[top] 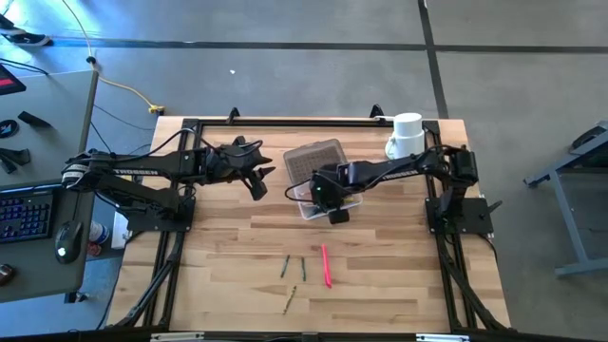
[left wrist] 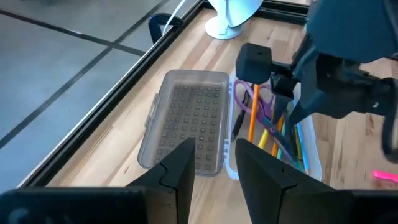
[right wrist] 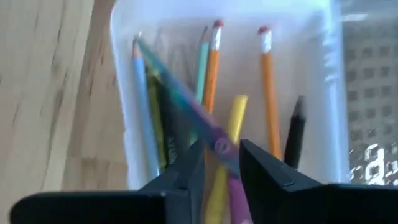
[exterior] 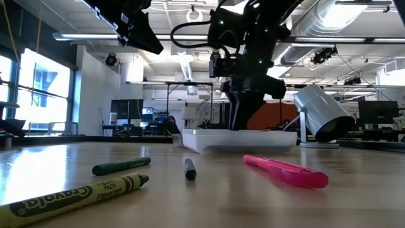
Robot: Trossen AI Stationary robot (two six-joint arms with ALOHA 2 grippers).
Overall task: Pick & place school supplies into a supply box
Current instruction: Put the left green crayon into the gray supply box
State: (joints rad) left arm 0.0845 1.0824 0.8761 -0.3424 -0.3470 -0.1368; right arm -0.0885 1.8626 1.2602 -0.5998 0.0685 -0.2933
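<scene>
The clear supply box lies open at the table's middle, its dotted grey lid flat on the far side. Inside it lie orange pencils, a yellow one, a black one and bluish and green ones. My right gripper reaches down into the box and is opening over the purple-handled scissors. My left gripper hangs open and empty above the table, left of the lid. A pink pen, two green pencils and a yellow-green crayon lie on the table nearer the front. My right gripper holds its two fingers parted over the scissors' purple pivot, coming from above and pointing down into the box. The blades slant away across the pencils toward the box's corner. I cannot tell whether the blade tip rests on the pencils.
A white lamp stands at the table's far right corner, behind the right arm. A black frame runs along the table's edges. Bare wood lies between the box and the loose pencils in front.
</scene>
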